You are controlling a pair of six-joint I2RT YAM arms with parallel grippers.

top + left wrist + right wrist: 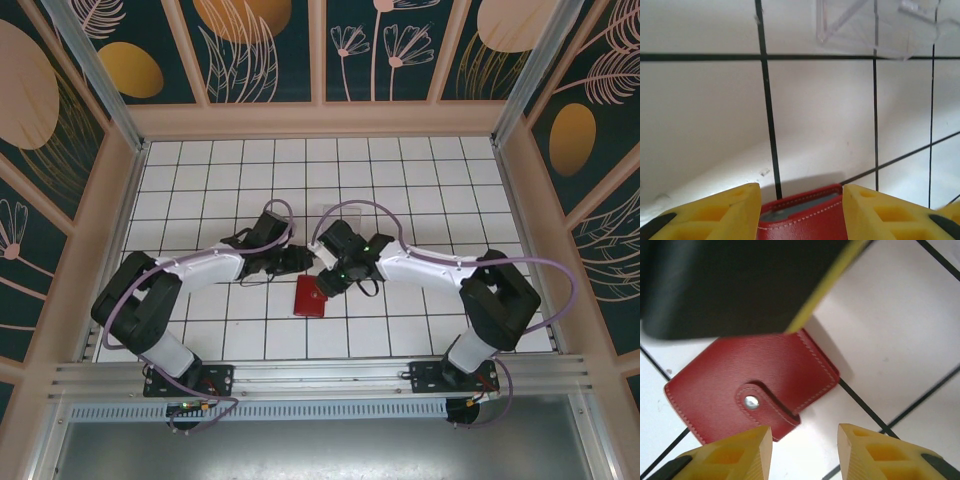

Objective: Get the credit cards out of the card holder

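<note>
The red card holder point(311, 297) is folded shut, its tab snapped down on a silver stud point(751, 401). My left gripper point(303, 262) reaches it from the far left. In the left wrist view its yellow fingers point(730, 210) hover open above the card holder point(805, 217), which fills the gap between them; a grey strip shows in the holder's mouth. My right gripper point(805, 432) hovers open just past the near corner of the card holder point(755, 375), with bare tile between its fingers. The left finger's dark back covers the holder's far part. The credit cards are hidden.
A clear plastic stand point(340, 212) point(875, 27) stands one tile behind the holder. Both arms meet over the middle of the white tiled floor point(420, 180). Wooden walls enclose the floor on three sides.
</note>
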